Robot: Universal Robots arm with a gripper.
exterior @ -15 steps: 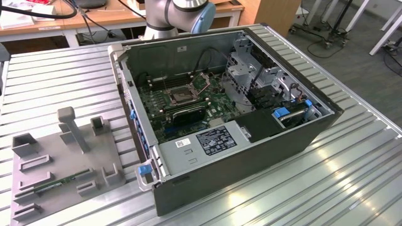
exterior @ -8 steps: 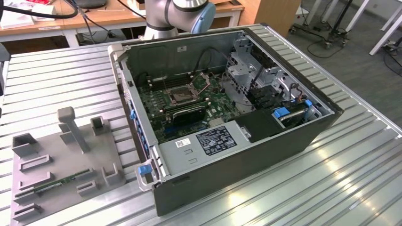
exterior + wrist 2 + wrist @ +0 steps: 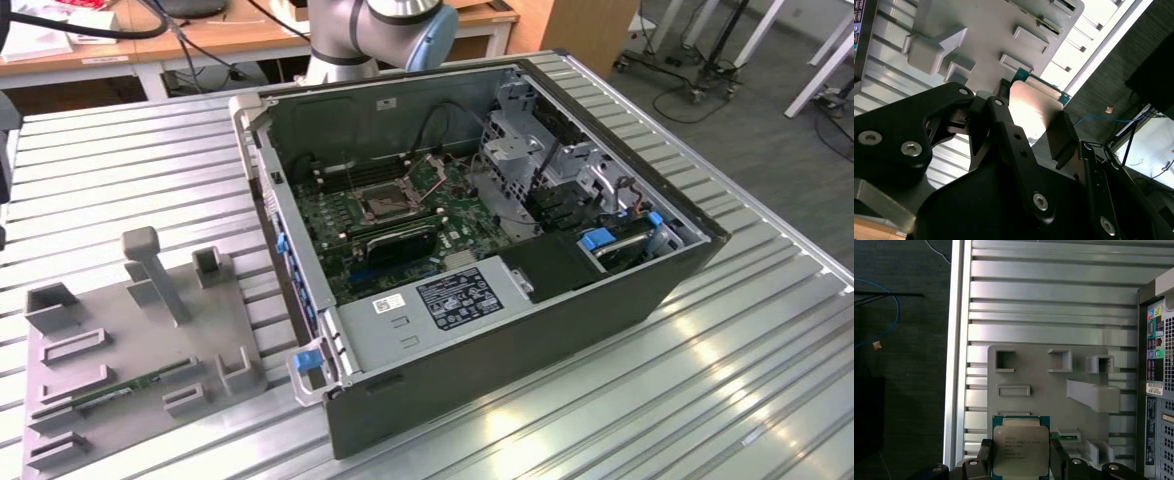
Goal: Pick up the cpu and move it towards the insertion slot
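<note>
From the exterior view, we are seeing the computer case [image 3: 534, 340] lying open on the table [image 3: 721, 400], leaving free passage from above to the insertion slot [image 3: 384, 203]. Hemming it in are the case wall [image 3: 270, 190] at nine o'clock, the drive cage [image 3: 518, 150] at three and the power supply [image 3: 414, 335] at six. At eight o'clock from the case, the posts [image 3: 147, 265] of the grey fixture [image 3: 120, 335] are sticking up. In the first wrist view, the claw [image 3: 1020, 458], gripping the cpu [image 3: 1020, 447], is hanging above that fixture.

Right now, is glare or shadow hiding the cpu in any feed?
First wrist view: the cpu, in the end effector, is evenly lit. Second wrist view: glare washes out its top. Exterior view: the table glints, the insertion slot sits clear of glare.
</note>
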